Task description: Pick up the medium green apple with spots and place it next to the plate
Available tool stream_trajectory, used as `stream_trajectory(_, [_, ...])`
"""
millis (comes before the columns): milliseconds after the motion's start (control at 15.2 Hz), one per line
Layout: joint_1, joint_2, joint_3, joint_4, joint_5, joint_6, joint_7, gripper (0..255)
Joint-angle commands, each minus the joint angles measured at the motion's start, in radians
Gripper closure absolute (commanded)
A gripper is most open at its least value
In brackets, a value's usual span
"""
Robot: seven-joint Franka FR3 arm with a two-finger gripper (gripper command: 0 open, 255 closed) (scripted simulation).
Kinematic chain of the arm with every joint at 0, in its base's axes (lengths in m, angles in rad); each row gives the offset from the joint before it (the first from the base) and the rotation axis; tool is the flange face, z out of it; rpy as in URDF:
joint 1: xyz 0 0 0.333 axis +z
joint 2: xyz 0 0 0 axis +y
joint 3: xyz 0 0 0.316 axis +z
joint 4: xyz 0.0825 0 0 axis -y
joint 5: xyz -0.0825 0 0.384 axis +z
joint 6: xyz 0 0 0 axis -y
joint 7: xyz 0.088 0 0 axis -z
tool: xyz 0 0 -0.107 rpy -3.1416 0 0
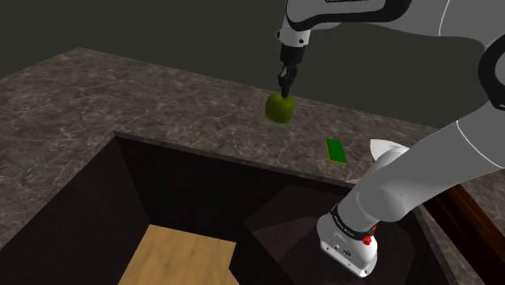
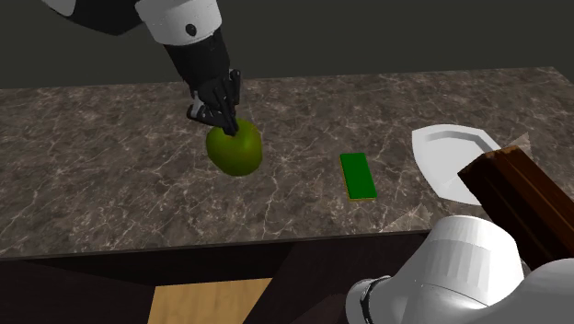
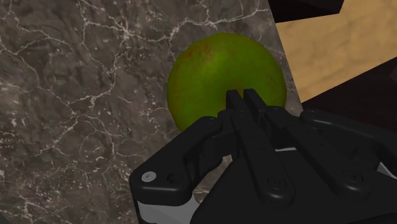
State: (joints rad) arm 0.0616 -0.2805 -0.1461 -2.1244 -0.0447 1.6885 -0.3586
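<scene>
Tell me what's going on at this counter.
The robot's black gripper has its jaws pinched on top of the green apple, seemingly just above the dark marble counter. The white plate lies toward the second exterior view's right, a flat green card between them. The apple is not yet beside the plate.

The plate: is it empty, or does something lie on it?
Empty, as far as visible: the plate shows a bare white surface in the second exterior view; a dark brown object covers one part.
</scene>
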Motion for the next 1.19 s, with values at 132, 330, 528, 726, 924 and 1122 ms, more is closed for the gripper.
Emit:
stream_trajectory(132, [0.000, -0.004, 0.001, 0.052, 0.000, -0.056, -0.001, 255])
stream_trajectory(330, [0.001, -0.003, 0.002, 0.093, 0.001, -0.096, -0.001, 255])
stream_trajectory(528, [0.001, -0.001, 0.003, 0.136, 0.002, -0.137, -0.002, 255])
stream_trajectory(726, [-0.018, -0.023, -0.025, 0.125, -0.016, -0.146, -0.046, 255])
stream_trajectory(924, [-0.047, -0.050, -0.069, 0.103, -0.046, -0.148, -0.113, 255])
stream_trajectory(1122, [-0.077, -0.068, -0.115, 0.091, -0.075, -0.148, -0.181, 255])
